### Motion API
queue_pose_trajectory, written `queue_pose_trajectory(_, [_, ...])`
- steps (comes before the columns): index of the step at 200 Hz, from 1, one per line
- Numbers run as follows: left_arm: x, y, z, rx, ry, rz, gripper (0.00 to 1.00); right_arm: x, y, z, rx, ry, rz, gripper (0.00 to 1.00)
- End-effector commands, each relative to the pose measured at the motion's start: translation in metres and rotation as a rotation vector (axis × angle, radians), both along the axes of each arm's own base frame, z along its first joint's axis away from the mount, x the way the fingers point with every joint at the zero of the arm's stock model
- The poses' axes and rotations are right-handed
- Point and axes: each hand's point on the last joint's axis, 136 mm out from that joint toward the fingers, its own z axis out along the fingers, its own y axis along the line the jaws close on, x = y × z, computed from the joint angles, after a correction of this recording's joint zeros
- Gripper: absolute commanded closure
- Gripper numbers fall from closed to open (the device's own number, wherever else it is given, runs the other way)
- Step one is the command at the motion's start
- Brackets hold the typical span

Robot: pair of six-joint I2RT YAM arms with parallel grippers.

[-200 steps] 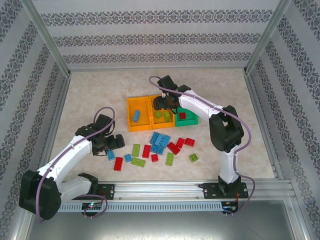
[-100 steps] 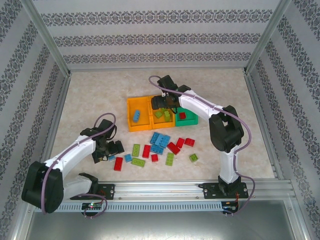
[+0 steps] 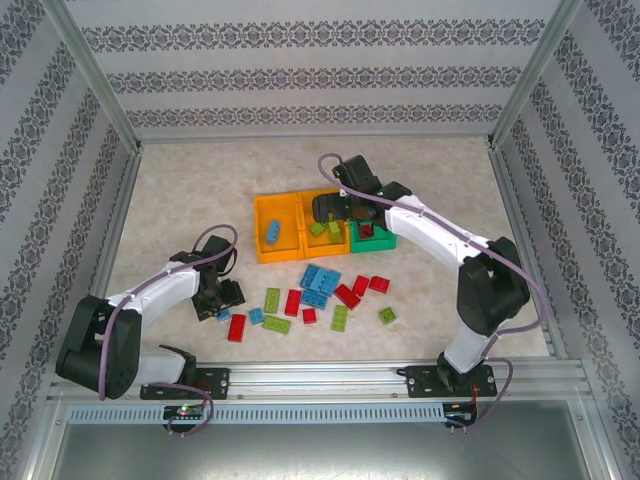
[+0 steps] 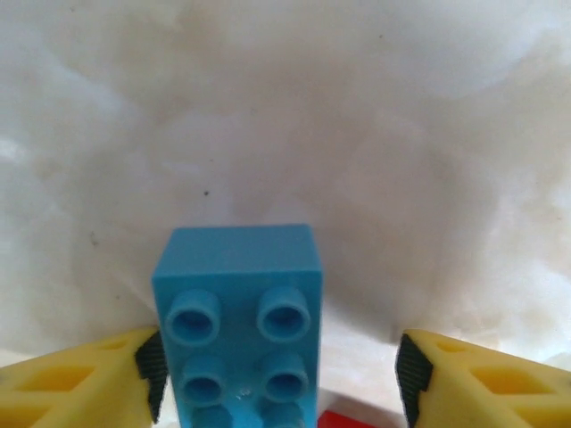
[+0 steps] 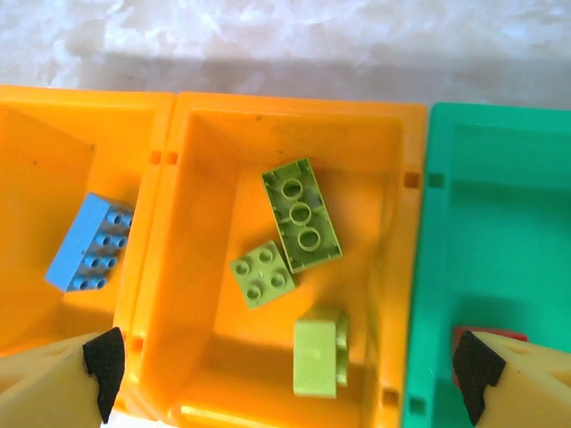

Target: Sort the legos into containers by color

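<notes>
Left fingers (image 4: 80,383) easing down toward the tabletop (image 4: 357,134), straddling a blue brick (image 4: 236,312) spread wide, right fingers (image 5: 53,383) shifting right over the middle bin (image 5: 214,169), staying spread

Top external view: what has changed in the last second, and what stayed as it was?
The left gripper came toward the near edge and down over a blue lego, open jaws on either side of it, not yet shut. The right arm's elbow swung out to the right; the right gripper, open, shifted slightly right above the middle orange bin. The other legos look unmoved.
</notes>
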Motion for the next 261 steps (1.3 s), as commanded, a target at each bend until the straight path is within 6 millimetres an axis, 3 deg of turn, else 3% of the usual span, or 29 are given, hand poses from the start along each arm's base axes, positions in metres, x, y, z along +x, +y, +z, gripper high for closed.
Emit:
queue_pose_trajectory(1, [0.008, -0.004, -0.005, -0.028, -0.014, -0.006, 0.47, -0.007, -0.027, -0.005, -0.044, -0.011, -0.061, 0.04])
queue_pose_trajectory(21, [0.009, -0.004, -0.005, -0.028, -0.020, -0.010, 0.60, -0.023, -0.044, -0.014, -0.082, 0.010, -0.074, 0.06])
queue_pose_trajectory(44, [0.015, -0.005, 0.002, -0.034, -0.053, -0.005, 0.65, -0.042, -0.057, -0.027, -0.100, 0.041, -0.082, 0.11])
queue_pose_trajectory(67, [0.033, -0.008, 0.025, -0.046, -0.134, -0.016, 0.70, -0.059, -0.071, -0.043, -0.110, 0.072, -0.125, 0.17])
queue_pose_trajectory(121, [0.121, -0.035, 0.127, -0.104, -0.455, -0.146, 0.74, -0.094, -0.086, -0.068, -0.090, 0.127, -0.137, 0.16])
queue_pose_trajectory(156, [0.174, -0.063, 0.159, -0.150, -0.503, -0.287, 0.76, -0.125, -0.108, -0.084, -0.108, 0.192, -0.200, 0.15])
queue_pose_trajectory(201, [0.215, -0.084, 0.150, -0.181, -0.478, -0.347, 0.75, -0.150, -0.118, -0.103, -0.062, 0.258, -0.291, 0.20])
queue_pose_trajectory(261, [0.227, -0.104, 0.117, -0.211, -0.390, -0.389, 0.67, -0.161, -0.127, -0.110, -0.051, 0.297, -0.355, 0.20])
